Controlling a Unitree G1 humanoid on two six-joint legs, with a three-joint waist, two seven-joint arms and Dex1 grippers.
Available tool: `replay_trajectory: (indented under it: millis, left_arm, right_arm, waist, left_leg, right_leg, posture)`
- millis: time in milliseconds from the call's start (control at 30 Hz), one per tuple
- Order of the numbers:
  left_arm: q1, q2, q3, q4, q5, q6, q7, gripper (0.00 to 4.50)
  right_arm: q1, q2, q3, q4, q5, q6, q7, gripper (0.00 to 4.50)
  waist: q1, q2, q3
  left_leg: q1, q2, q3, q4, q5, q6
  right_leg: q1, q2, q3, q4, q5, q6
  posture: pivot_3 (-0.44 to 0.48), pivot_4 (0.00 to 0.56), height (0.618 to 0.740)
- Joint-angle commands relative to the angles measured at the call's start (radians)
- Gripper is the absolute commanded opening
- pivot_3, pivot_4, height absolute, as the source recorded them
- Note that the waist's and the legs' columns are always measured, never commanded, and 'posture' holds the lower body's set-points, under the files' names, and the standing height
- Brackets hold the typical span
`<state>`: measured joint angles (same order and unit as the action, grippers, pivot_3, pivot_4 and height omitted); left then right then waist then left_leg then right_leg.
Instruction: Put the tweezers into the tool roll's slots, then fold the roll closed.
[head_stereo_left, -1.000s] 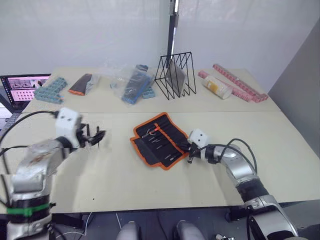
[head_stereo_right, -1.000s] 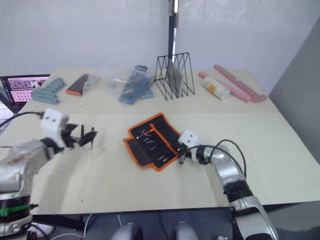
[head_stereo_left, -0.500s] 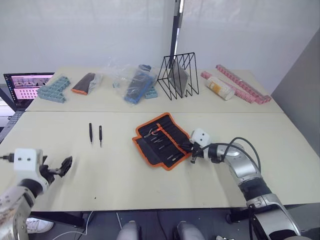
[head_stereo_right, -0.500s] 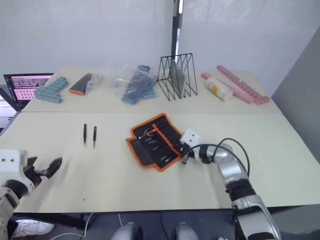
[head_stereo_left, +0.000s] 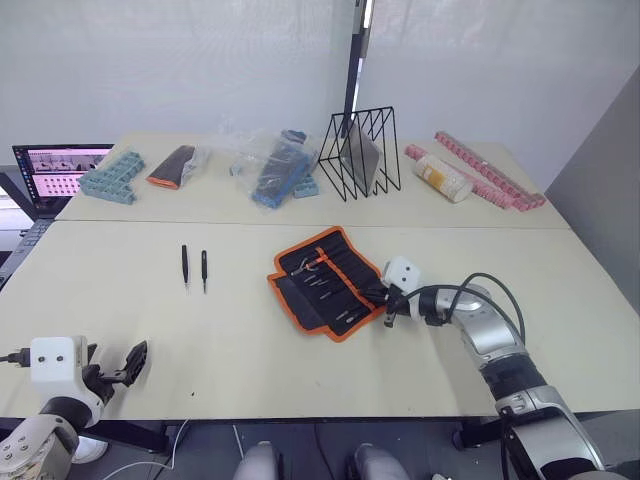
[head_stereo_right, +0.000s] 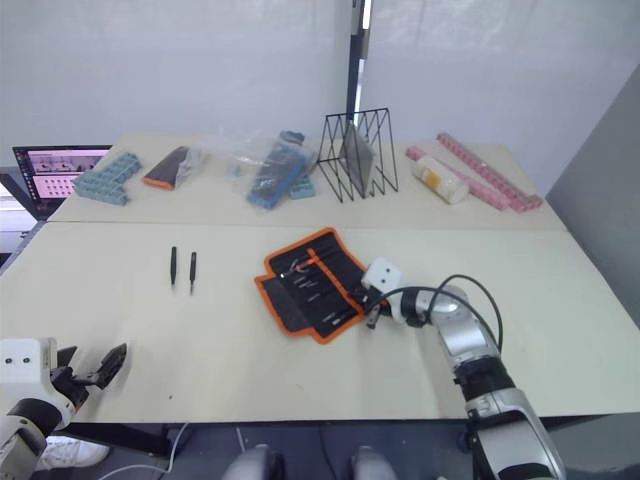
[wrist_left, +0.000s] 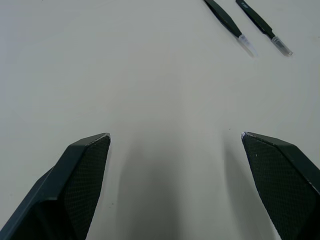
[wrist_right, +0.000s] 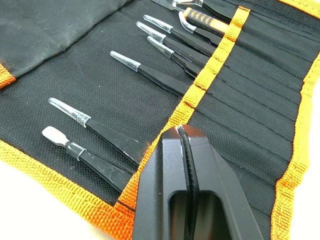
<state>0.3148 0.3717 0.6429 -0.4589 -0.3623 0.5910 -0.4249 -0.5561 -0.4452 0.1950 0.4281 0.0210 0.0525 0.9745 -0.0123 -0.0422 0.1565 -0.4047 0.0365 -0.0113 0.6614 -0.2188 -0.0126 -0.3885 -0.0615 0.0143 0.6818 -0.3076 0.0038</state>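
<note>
Loading stage, part complete. Nearest the robot, the left gripper (head_stereo_left: 128, 362) hangs at the table's (head_stereo_left: 250, 370) front edge with its fingers spread wide and nothing between them, well apart from the work. To the right, the right gripper (wrist_right: 183, 134) rests on the roll (head_stereo_left: 325, 280), its fingers pressed together over the orange band that heads the slots (wrist_right: 260, 125), with no tool seen between them (its tips lie on the fabric and appear to steady the roll). The roll lies open and flat near the table's centre; several tools already sit in its slots, their clear-capped points showing in the right wrist view. Two tweezers (head_stereo_left: 194, 268) lie loose side by side on the bare table, left of the roll and beyond the left gripper. The next move, as judged here, calls for the left gripper to reach forward, pinch one slim tweezer off the flat surface, and carry it across to a free slot; folding waits until both are stowed. Nothing stands between the gripper and the tweezers. Farther back, clear of the work, stand a laptop (head_stereo_left: 50, 170), blue trays (head_stereo_left: 108, 178), a small pouch (head_stereo_left: 170, 166), bagged items (head_stereo_left: 272, 168), a wire rack (head_stereo_left: 358, 150) and pink strips (head_stereo_left: 485, 180).
</note>
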Motion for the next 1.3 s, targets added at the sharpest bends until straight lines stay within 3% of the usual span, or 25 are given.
replay_trajectory:
  millis: [33,367,567,600,767,1300]
  left_arm:
    - [-0.054,0.013,-0.021,-0.045,-0.035,0.017,0.033,4.46]
    - [-0.43,0.033,-0.116,0.08,-0.01,0.214,0.257,4.46]
    - [-0.632,0.061,-0.209,0.279,0.022,0.255,0.274,4.46]
    - [-0.655,0.062,-0.216,0.305,0.026,0.255,0.281,3.91]
    - [-0.711,0.061,-0.244,0.371,0.047,0.273,0.311,2.36]
    - [-0.764,0.046,-0.3,0.495,0.08,0.216,0.33,2.36]
  right_arm:
    - [0.048,0.007,0.077,0.046,-0.048,0.026,0.033,0.0]
    - [0.064,-0.006,0.068,0.025,-0.049,0.035,0.024,0.0]
    - [0.071,-0.009,0.073,0.009,-0.057,0.039,0.018,0.0]
    - [0.071,-0.01,0.071,0.005,-0.057,0.04,0.015,0.0]
    - [0.083,-0.023,0.062,-0.007,-0.056,0.043,0.008,0.0]
    - [0.093,-0.05,0.056,-0.025,-0.052,0.047,0.003,0.0]
  waist:
    - [0.0,0.0,0.0]
    - [0.0,-0.003,-0.002]
    - [0.0,-0.003,-0.002]
    - [0.0,-0.003,-0.002]
    - [-0.001,-0.003,-0.003]
    - [0.004,-0.003,-0.003]
  left_leg:
    - [0.0,0.0,0.0,0.0,0.0,0.0]
    - [0.0,-0.002,-0.001,0.0,0.0,0.0]
    - [0.0,-0.004,-0.001,0.0,0.0,0.0]
    - [0.0,-0.004,-0.001,0.0,0.0,0.0]
    - [0.0,-0.004,-0.001,0.0,-0.001,0.001]
    - [-0.001,-0.005,-0.001,0.0,-0.001,0.001]
  right_leg:
    - [0.0,0.0,0.0,0.0,0.0,0.0]
    - [0.0,0.003,-0.001,0.001,0.001,0.001]
    - [0.001,0.003,-0.002,0.002,0.001,0.003]
    - [0.0,0.003,-0.002,0.002,0.001,0.003]
    - [0.0,0.003,-0.002,0.002,0.002,0.003]
    - [0.0,0.002,-0.002,0.002,0.002,0.004]
  posture:
    - [0.0,0.15,0.685]
    - [0.0,0.15,0.685]
    - [0.0,0.15,0.685]
    - [0.0,0.15,0.685]
    - [0.0,0.15,0.685]
    - [0.0,0.15,0.685]
